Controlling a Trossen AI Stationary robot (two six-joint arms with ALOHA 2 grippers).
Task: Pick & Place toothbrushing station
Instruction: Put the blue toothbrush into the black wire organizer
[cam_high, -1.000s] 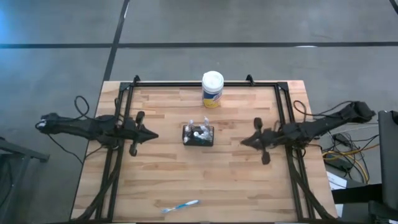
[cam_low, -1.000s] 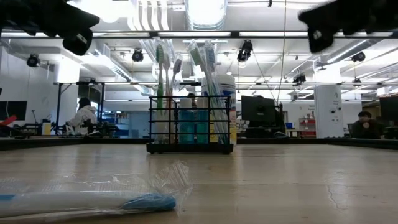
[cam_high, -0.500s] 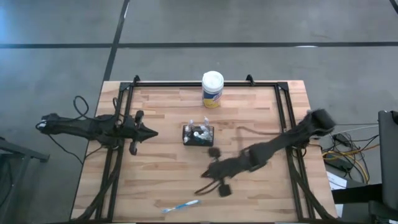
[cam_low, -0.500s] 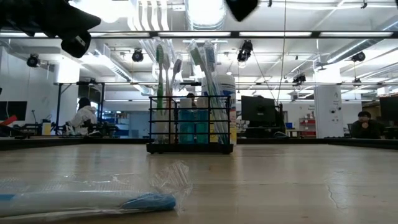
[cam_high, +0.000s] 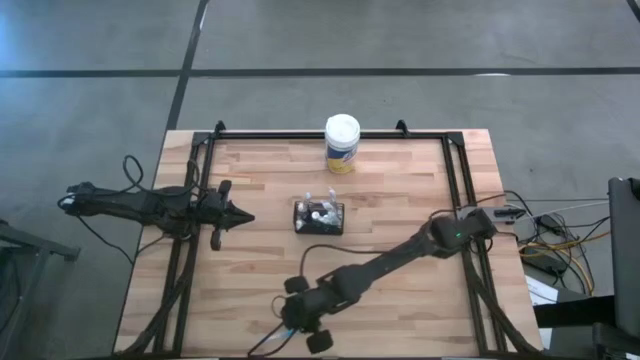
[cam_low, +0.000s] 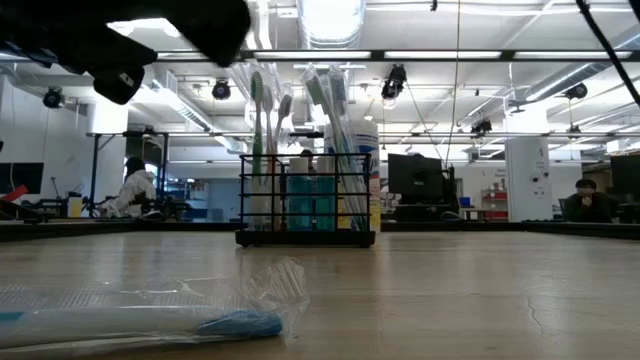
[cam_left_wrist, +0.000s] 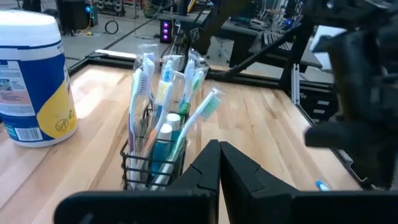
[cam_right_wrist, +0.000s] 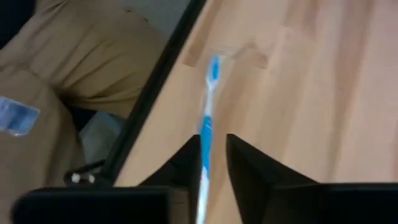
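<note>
- A wooden desk (cam_high: 400, 190) of pale butcher-block planks fills the middle of the high view, edged by a black metal frame (cam_high: 455, 180).
- A round canister (cam_high: 342, 143) with a white lid and a yellow and blue label stands upright at the upper centre of the high view, just inside the desk's far edge.
- A blue-handled toothbrush (cam_low: 130, 325) in a clear plastic wrapper lies flat at the lower left of the low view.
- Grey floor (cam_high: 420, 40) with dark lines fills the top of the high view.
- People sit far off in the room, one at middle left (cam_low: 130, 185) and one at middle right (cam_low: 588, 200) of the low view.
</note>
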